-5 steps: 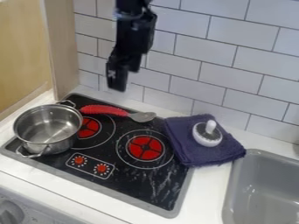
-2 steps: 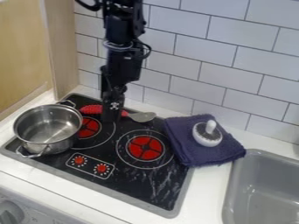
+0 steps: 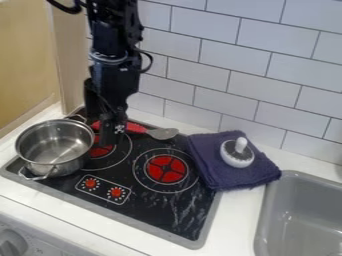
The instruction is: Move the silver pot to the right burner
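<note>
Locating the silver pot [image 3: 53, 150] comes first: we find it upright at the left side of the stove [image 3: 153, 212], partly covering the outer ring of the left burner [image 3: 100, 150]. Its two loop handles set its long axis, which we read as a slant from the near handle [image 3: 38, 175], at lower left in the camera view, to the far handle at upper right. Just to the right of the rim hangs the gripper [image 3: 109, 141], above the left burner and in front of the red-handled spoon [image 3: 135, 128]. From the gripper, the pot therefore lies to the left and a little toward the front edge. We cannot tell how far open the gripper is, and we see nothing in its hold; the pot is apart from it. We judge the step in hand to be alignment with the pot's right wall, ahead of a grasp. The right burner [image 3: 166, 169] lies on the opposite side of the gripper from the pot, so the later carry runs rightward.
</note>
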`<state>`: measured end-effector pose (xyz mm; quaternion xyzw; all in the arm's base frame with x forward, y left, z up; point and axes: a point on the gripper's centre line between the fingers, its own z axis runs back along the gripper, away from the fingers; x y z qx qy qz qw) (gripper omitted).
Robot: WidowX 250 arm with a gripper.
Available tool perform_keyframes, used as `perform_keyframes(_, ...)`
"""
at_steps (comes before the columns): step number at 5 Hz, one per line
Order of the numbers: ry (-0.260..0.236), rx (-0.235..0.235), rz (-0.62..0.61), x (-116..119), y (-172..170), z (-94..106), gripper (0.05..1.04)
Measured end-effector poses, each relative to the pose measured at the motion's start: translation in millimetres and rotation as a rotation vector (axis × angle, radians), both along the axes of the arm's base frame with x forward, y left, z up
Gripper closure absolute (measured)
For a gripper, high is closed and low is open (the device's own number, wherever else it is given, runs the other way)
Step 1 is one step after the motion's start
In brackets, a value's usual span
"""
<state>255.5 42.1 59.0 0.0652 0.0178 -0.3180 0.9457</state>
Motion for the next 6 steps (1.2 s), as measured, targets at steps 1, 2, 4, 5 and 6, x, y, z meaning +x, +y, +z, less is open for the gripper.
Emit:
perform_keyframes(1,-0.034,0.022,0.106,-9,11,-1.6,0.085)
perform_keyframes(2,-0.095,0.032,0.153,-16,13,-6.6,0.085)
perform_keyframes(4,-0.084,0.044,0.209,-23,25,-24.3,0.085)
perform_keyframes(5,-0.059,0.048,0.212,-24,27,-34.2,0.085)
perform_keyframes(6,-0.026,0.049,0.196,-25,27,-46.8,0.147)
